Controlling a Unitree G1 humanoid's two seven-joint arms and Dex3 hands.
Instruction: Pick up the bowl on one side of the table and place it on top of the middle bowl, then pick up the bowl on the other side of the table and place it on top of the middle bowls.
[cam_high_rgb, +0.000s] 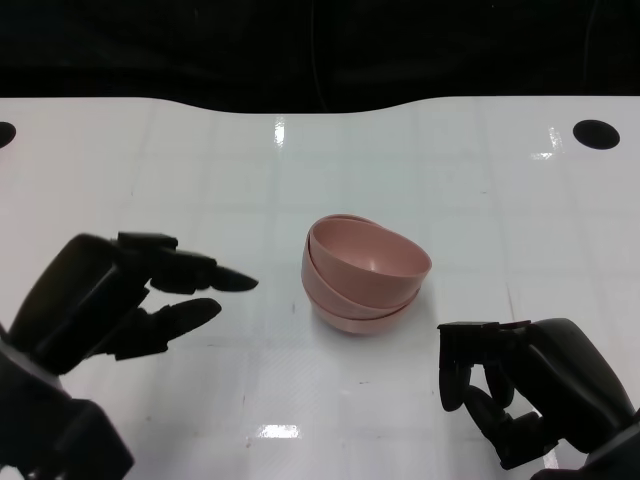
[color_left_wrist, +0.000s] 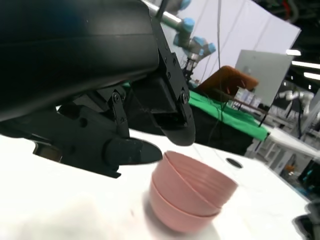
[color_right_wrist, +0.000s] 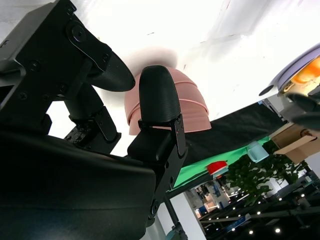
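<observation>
Bowls (cam_high_rgb: 365, 275) sit stacked and tilted mid-bench (cam_high_rgb: 150, 180); both robot hands, left (cam_high_rgb: 120, 295) and right (cam_high_rgb: 520, 385), hover empty, the left's fingers apart, the right's closed, so any nudge risks toppling them.

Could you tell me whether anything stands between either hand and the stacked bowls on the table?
Nothing visible does. The pink bowls sit stacked mid-table, the top one tilted. The left hand and the right hand flank them, both empty, with only bare white table in the gaps. No bowl remains at either side.
</observation>
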